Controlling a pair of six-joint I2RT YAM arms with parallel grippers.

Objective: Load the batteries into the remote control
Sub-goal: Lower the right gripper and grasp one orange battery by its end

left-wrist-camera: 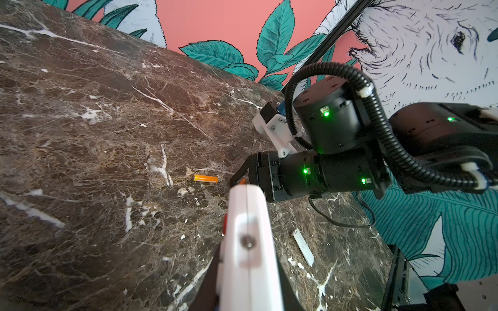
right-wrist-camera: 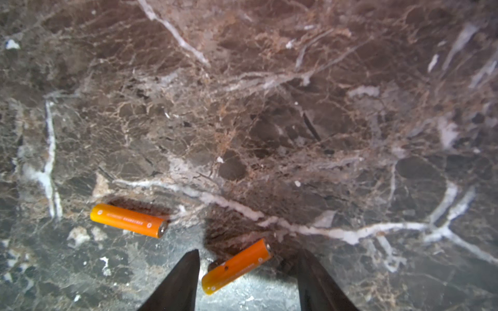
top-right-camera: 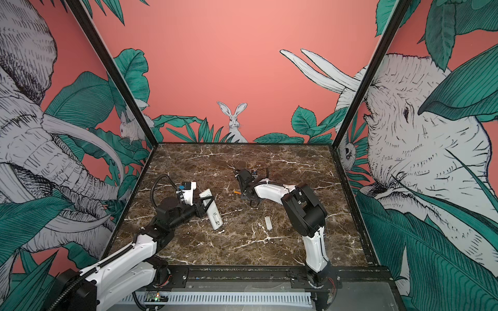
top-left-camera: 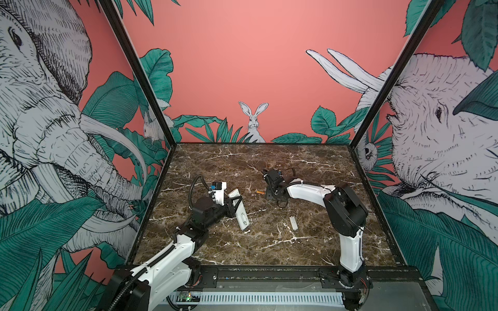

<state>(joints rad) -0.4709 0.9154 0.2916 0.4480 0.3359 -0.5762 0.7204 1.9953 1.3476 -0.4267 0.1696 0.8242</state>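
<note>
One marble table (top-left-camera: 269, 250) bears all. One white remote control (top-left-camera: 241, 215) is clamped in the closed left gripper (top-left-camera: 235, 205). Right of the remote lies one cover strip (top-left-camera: 293, 223). Back-right of the remote, one orange battery (right-wrist-camera: 237, 265) lies ungripped between the right gripper's (right-wrist-camera: 248, 253) parted jaws, a second battery (right-wrist-camera: 128, 220) near it.

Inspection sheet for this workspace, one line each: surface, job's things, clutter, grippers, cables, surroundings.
Surface: brown marble tabletop, white-veined.
Job's things: remote control tilted, held by left gripper; loose battery on the table; second battery between the fingers of the right gripper.
Clutter: small white strip lying alone, possibly the battery cover.
Grippers: left shut on the remote control; right open, straddling the second battery.
Cables: black corrugated hose on left arm; thin black cable sagging below right wrist.
Surroundings: jungle mural walls, black frame posts.
</note>
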